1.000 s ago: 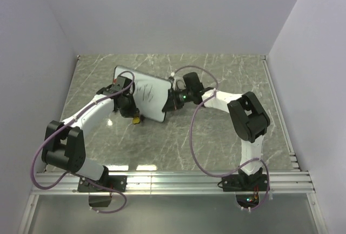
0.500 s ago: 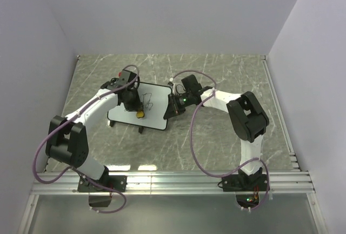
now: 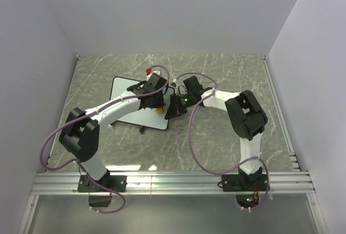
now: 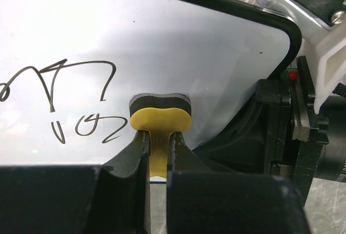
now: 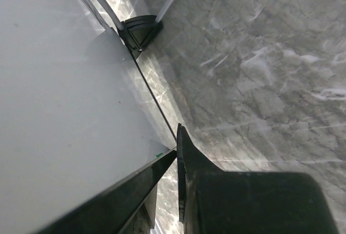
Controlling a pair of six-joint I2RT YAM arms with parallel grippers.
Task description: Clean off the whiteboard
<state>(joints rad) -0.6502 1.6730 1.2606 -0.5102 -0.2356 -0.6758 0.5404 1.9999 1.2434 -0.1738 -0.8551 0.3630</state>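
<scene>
The whiteboard (image 3: 123, 91) lies tilted on the marble table, its white face up, with black scribbles (image 4: 59, 99) on it. My left gripper (image 3: 157, 108) is shut on the yellow-and-black eraser block (image 4: 160, 114) and presses its black pad on the board near the right edge, just right of the scribbles. The eraser shows as a yellow spot from above (image 3: 158, 111). My right gripper (image 3: 171, 108) is shut on the board's right frame edge (image 5: 135, 182), one finger (image 5: 186, 164) against it. The board's face (image 5: 54, 109) fills the left of the right wrist view.
A black foot (image 5: 139, 31) of the board stands on the grey marble table (image 3: 227, 136). White walls close in the table at the back and both sides. A metal rail (image 3: 173, 182) runs along the near edge by the arm bases.
The board has shifted a little toward the near edge. My left gripper has swept the eraser from the board's middle across to near its right edge. The right gripper has stayed on the edge.
</scene>
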